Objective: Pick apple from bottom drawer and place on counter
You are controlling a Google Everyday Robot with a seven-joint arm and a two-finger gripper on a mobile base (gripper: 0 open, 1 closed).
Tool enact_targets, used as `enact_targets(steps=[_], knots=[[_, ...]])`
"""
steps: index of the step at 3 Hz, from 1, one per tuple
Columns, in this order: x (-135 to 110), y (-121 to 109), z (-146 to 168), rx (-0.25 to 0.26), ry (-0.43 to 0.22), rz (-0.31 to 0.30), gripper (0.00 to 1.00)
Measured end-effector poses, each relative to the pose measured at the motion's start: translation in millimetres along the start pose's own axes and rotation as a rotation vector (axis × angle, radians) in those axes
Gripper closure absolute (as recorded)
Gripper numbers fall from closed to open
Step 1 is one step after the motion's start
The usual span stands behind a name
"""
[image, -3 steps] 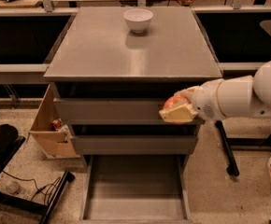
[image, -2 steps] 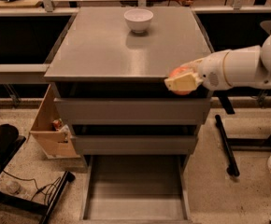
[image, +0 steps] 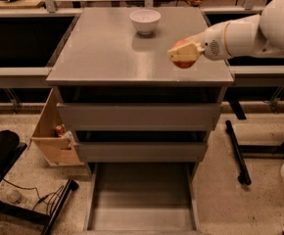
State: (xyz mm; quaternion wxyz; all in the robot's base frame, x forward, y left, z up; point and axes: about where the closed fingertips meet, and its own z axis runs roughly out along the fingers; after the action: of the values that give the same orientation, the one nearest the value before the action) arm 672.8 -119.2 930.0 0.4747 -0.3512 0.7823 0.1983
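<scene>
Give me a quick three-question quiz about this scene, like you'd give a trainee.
1. True or false: the bottom drawer is open, with nothing showing in it.
2. What does the gripper hold? A) a cup B) the apple C) nothing
3. Fill in: the bowl stands at the ___ of the counter.
Key: 1 true. 2 B; the gripper, shut on the apple, is over the counter's right front part. 3 back.
</scene>
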Motion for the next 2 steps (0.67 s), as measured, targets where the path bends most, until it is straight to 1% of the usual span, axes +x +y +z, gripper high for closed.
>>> enact_targets(steps=[1,2], knots=[[-4,-33,32,-0.011,-0.010,0.076,1.00],[15,-59,73,-0.023,0.014,0.176,1.00]])
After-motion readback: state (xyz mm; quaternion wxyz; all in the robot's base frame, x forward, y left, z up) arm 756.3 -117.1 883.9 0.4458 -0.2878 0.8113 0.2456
